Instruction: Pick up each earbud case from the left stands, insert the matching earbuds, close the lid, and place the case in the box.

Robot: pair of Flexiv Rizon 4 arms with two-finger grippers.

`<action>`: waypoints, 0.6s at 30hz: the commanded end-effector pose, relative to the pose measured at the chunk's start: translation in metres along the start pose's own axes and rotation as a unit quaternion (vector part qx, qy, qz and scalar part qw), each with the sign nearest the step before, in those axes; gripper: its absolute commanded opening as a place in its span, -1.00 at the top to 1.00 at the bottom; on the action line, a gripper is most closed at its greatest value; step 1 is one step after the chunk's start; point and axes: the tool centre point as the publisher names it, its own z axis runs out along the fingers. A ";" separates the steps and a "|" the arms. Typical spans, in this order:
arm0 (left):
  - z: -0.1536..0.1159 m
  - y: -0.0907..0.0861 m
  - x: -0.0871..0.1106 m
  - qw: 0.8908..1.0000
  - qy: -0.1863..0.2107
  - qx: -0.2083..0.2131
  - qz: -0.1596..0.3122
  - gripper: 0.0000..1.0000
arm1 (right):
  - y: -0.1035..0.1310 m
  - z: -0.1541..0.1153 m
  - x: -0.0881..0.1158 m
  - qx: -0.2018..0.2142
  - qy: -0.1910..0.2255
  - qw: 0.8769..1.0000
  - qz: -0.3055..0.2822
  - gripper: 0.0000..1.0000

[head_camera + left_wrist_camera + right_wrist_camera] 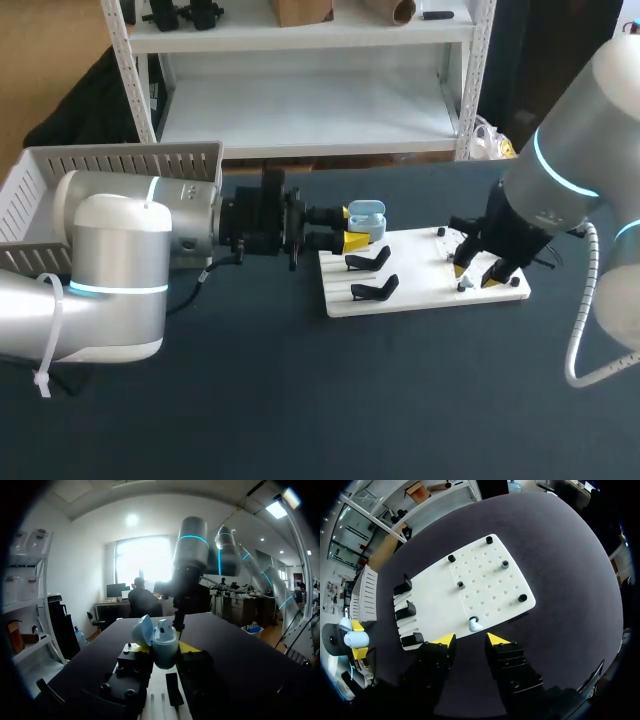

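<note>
Here left gripper (352,228) grips open case (368,215); right gripper (471,640) parted over earbud (475,625); pegs (522,598) around.

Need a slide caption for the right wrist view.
Open right gripper, a white earbud just ahead of it on the white board.

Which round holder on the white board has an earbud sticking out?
The holder nearest the right hand, at the edge of the board: a pale earbud sticks out. The others show none.

Silver-grey arms (120,250), cyan light rings (562,177), black wrists (262,222), yellow-tipped fingers (355,241)
</note>
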 end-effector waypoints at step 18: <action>0.000 -0.001 0.001 1.000 -0.001 -0.003 0.001 1.00 | -0.012 0.021 -0.013 -0.021 0.017 0.999 -0.025 0.29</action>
